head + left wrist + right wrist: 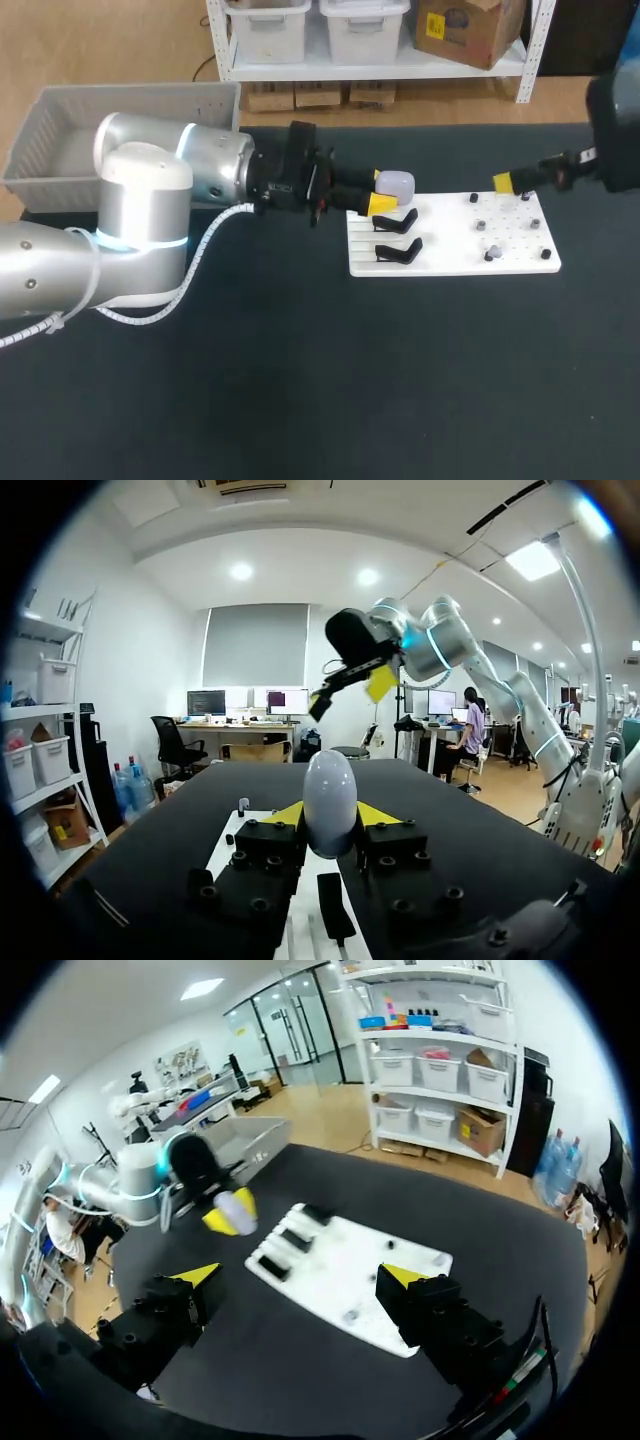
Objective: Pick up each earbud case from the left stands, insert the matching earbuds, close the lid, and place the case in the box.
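Observation:
My left gripper [383, 196] is shut on a pale lavender earbud case [396, 183], held just above the left end of the white board [455, 262]. Seen from the left wrist, the closed case [330, 800] stands upright between the yellow tips of that gripper [330, 818], with a black stand [335, 908] under it. Three empty black stands [396, 220] sit on the board's left part. Small earbuds [491, 252] rest on pegs on its right part. My right gripper [510, 182] hangs open over the board's far right edge, holding nothing. It [300, 1278] looks down on the board [350, 1275].
A grey plastic box [60, 140] stands at the table's back left corner, behind my left arm. In the right wrist view the same box [245, 1140] lies beyond the left gripper. The black tabletop [350, 380] spreads in front of the board.

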Robot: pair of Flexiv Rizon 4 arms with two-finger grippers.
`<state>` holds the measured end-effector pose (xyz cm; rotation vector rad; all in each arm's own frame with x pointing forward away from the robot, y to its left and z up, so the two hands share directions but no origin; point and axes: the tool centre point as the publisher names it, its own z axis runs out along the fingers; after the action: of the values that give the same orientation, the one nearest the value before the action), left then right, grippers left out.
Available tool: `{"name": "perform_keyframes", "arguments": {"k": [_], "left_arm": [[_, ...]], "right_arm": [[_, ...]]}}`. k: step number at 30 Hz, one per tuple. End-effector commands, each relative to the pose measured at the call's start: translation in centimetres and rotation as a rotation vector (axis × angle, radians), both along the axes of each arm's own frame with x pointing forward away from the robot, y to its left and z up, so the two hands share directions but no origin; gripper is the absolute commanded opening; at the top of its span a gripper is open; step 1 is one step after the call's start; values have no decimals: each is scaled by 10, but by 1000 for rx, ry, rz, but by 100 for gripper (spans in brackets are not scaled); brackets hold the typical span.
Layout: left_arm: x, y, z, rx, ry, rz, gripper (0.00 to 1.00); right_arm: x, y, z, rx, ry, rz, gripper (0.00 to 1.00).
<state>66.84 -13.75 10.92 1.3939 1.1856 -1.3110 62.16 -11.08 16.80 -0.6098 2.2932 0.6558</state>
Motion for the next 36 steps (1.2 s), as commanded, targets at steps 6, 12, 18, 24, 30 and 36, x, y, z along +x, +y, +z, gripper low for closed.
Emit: {"name": "perform_keyframes", "arguments": {"k": [6,12,18,24,30,36], "left_arm": [[1,0,-1,-1,0,-1,0],[1,0,-1,-1,0,-1,0],[1,0,-1,-1,0,-1,0],[1,0,-1,-1,0,-1,0],[1,0,-1,-1,0,-1,0],[1,0,-1,-1,0,-1,0]], "right_arm": [[-25,57,-8,-18,29,33,100],[-17,86,-15,24,45,87,100],[-6,100,-20,50,59,114,100],[10,106,-30,78,95,126,100],[22,111,-38,93,118,125,100],[28,111,-40,98,126,120,100]]}}
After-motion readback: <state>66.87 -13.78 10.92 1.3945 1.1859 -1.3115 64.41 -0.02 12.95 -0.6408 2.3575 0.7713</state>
